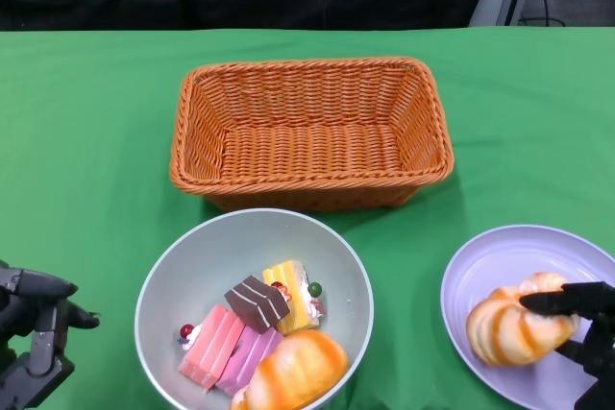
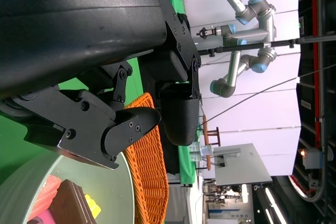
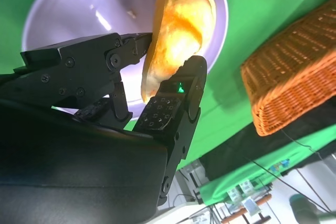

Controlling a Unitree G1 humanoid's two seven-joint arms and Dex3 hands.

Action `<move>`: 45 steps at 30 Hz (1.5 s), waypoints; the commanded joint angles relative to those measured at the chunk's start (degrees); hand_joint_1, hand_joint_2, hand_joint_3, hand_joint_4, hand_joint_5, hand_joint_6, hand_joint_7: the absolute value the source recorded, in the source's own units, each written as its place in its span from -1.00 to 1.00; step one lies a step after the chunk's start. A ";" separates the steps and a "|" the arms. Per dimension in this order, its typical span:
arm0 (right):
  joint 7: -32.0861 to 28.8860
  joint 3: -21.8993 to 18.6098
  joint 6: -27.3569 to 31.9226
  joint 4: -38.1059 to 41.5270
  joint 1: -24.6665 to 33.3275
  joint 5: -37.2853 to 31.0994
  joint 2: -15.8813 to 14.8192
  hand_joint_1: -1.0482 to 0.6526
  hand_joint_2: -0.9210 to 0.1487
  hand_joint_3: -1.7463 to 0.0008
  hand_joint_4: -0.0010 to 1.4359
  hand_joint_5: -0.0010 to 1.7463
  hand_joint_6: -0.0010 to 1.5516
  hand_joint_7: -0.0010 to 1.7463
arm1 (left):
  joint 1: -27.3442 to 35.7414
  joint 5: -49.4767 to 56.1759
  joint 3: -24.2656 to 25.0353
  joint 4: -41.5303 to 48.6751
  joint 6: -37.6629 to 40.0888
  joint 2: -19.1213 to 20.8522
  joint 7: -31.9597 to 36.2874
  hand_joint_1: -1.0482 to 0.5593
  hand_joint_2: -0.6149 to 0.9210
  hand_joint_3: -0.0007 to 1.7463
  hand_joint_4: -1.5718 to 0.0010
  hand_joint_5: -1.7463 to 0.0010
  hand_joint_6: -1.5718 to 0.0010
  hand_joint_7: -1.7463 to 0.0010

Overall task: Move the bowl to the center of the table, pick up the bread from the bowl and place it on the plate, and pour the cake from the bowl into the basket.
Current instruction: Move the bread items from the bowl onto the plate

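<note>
A grey bowl point(image 1: 163, 285) stands at the near middle of the green table, holding pink, brown and yellow cake pieces point(image 1: 259, 319) and a golden bread roll point(image 1: 296, 372). At the right lies a lilac plate point(image 1: 500, 252); another bread roll point(image 1: 514, 325) rests on it, and my right hand point(image 1: 586, 333) holds that roll between its fingers point(image 3: 173, 103). In the right wrist view the roll point(image 3: 181, 19) lies over the plate point(image 3: 84, 3). My left hand point(image 1: 34, 328) hovers left of the bowl with nothing in it. The wicker basket point(image 1: 192, 132) stands behind the bowl.
The basket point(image 2: 149, 171) and the bowl's rim point(image 2: 31, 171) show beyond my left hand's fingers point(image 2: 131, 124) in the left wrist view. Green cloth covers the table point(image 1: 86, 112). Robot arms point(image 2: 241, 40) stand far off in the room behind.
</note>
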 commanded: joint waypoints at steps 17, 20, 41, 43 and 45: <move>-10.12 -1.25 -19.85 18.71 -10.79 4.45 0.44 0.19 -0.99 0.93 -0.01 0.96 0.63 -0.87 | -1.18 -1.30 1.13 2.33 -0.57 0.81 -0.25 0.23 0.69 -0.01 -0.01 -0.63 -0.04 -0.31; -10.21 -1.13 -20.15 20.27 -11.80 3.84 0.14 0.19 -0.99 0.94 0.01 0.97 0.63 -0.85 | -1.01 -1.11 1.13 1.96 -0.36 0.87 -0.12 0.23 0.69 0.00 -0.01 -0.63 -0.04 -0.30; -11.76 6.07 -19.70 41.93 -21.62 -0.21 -1.58 0.18 -1.00 0.98 0.02 0.61 0.49 -0.89 | -0.01 -1.58 0.90 1.23 -0.74 0.88 -0.89 0.25 0.66 0.07 0.00 -0.65 -0.02 -0.31; -11.06 6.78 -17.91 41.33 -21.54 -0.82 -2.24 0.18 -1.00 0.97 0.02 0.60 0.49 -0.89 | -0.14 -1.55 0.91 1.36 -0.72 0.78 -0.75 0.25 0.65 0.08 0.00 -0.65 -0.01 -0.34; -9.80 7.37 -15.64 39.92 -21.17 -1.18 -2.79 0.17 -1.00 0.95 0.00 0.52 0.50 -0.90 | -0.26 -1.48 0.91 1.44 -0.93 0.60 -0.62 0.25 0.65 0.09 -0.01 -0.65 -0.02 -0.34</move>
